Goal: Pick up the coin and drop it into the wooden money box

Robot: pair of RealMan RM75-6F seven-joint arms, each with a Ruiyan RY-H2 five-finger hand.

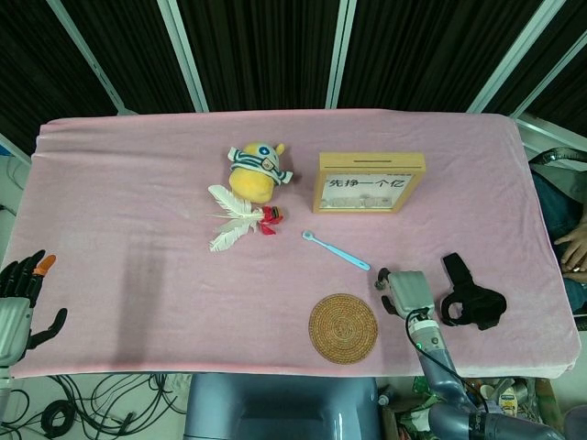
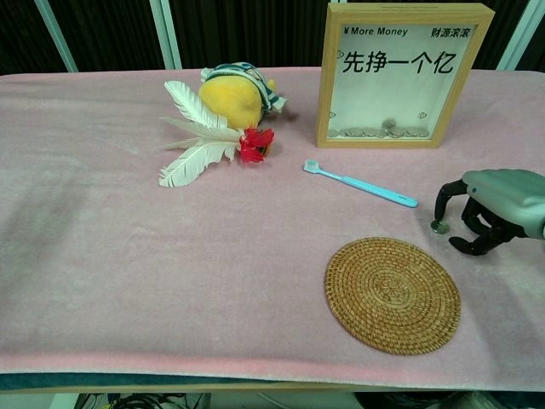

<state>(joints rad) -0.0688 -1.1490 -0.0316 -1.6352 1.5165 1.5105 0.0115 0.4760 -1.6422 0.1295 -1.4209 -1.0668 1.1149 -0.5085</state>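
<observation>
Chest view shows the right hand [image 2: 492,209] low over the pink tabletop [image 2: 128,256], fingers curled downward, with one fingertip [image 2: 439,223] touching the coin [image 2: 438,227]. The coin lies flat on the cloth, between the blue toothbrush [image 2: 362,184] and the woven coaster [image 2: 392,294], so I would say the pick-up is only being started: nothing is lifted, and the fingers do not look closed around it, but whether a thumb is already pressing from the other side I cannot tell. The box [image 2: 403,75] stands upright well behind, at the far side, its front pane showing a few coins already at the bottom; in the head view its slot sits on the top edge [image 1: 370,162]. So everything is left to do: pinch the coin off the soft cloth, raise it, carry it back to the box and drop it through the slot. The left hand [image 1: 20,298] hangs off the near left corner of the tabletop, fingers apart, holding nothing. A plush toy [image 2: 236,95] and white feathers [image 2: 196,136] lie apart at the back left, out of the way.
</observation>
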